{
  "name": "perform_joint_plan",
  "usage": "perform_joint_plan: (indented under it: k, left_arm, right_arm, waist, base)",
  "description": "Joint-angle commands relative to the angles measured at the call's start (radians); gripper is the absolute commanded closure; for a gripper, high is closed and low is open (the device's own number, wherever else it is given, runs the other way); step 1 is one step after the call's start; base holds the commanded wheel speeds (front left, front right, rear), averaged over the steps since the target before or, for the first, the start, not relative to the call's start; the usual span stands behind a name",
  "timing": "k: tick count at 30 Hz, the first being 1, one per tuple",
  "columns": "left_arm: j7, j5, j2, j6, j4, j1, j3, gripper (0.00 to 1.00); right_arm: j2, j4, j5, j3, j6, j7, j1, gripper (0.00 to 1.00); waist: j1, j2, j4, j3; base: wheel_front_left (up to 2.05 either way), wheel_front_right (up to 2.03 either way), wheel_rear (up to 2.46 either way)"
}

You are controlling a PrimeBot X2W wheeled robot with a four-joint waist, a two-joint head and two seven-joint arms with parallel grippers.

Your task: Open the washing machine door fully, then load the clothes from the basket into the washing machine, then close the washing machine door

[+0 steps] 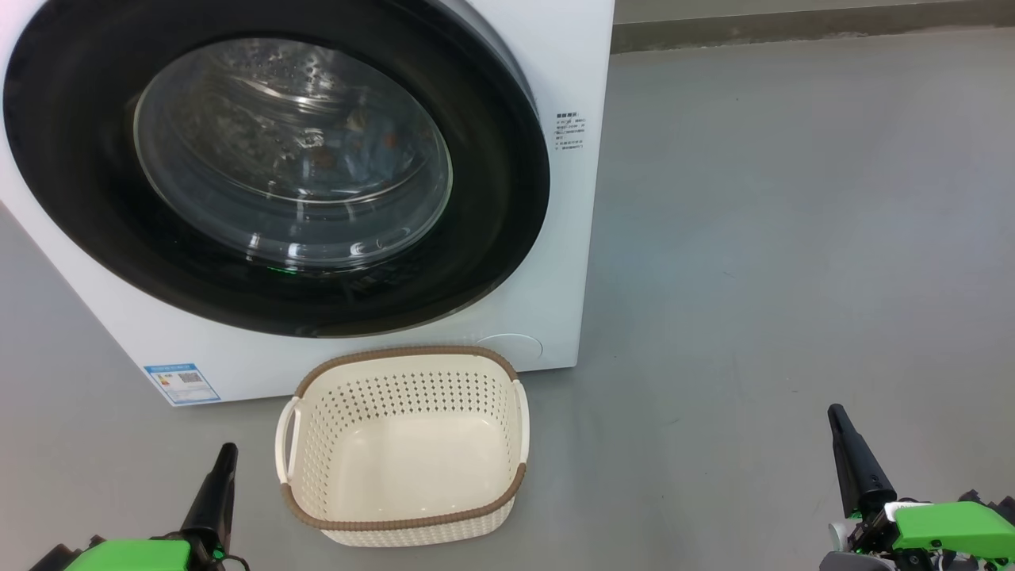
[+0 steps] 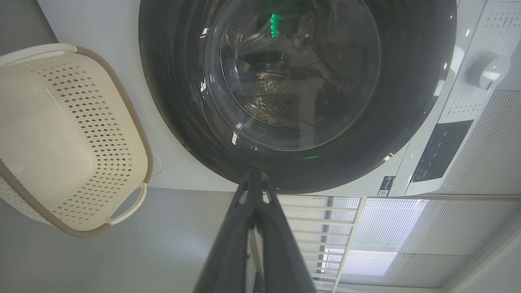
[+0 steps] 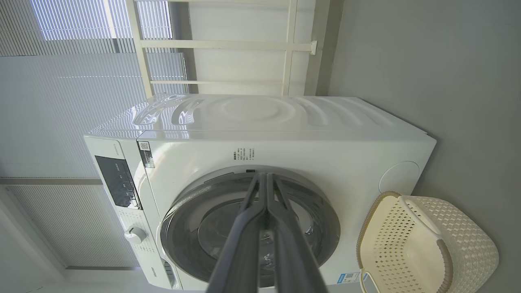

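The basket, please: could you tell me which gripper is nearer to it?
Left. The left gripper sits close beside the left side of the basket; the right gripper is far off to its right, over the floor.

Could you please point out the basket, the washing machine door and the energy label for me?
basket (image 1: 412, 464), head view, bare inner floor.
washing machine door (image 1: 499, 198), head view, glossy black rim.
energy label (image 1: 182, 383), head view, middle of the sticker.
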Motion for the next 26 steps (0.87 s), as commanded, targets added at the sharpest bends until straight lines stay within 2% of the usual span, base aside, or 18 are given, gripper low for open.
perform_joint_plan:
  k: [1, 26]
  left_arm:
    - [0.006, -0.006, 0.013, -0.003, -0.018, -0.040, 0.034, 1.00]
    - [0.007, -0.006, 0.012, -0.003, -0.018, -0.040, 0.034, 1.00]
  right_arm:
    - [-0.004, -0.024, -0.003, 0.020, -0.001, 0.004, -0.040, 1.00]
    - [-0.002, -0.024, -0.005, 0.018, -0.001, 0.006, -0.041, 1.00]
  waist:
    - [0.0000, 0.0000, 0.000, 0.000]
    - [0.0000, 0.0000, 0.000, 0.000]
  base:
    - [0.00, 0.00, 0.00]
    - [0.00, 0.00, 0.00]
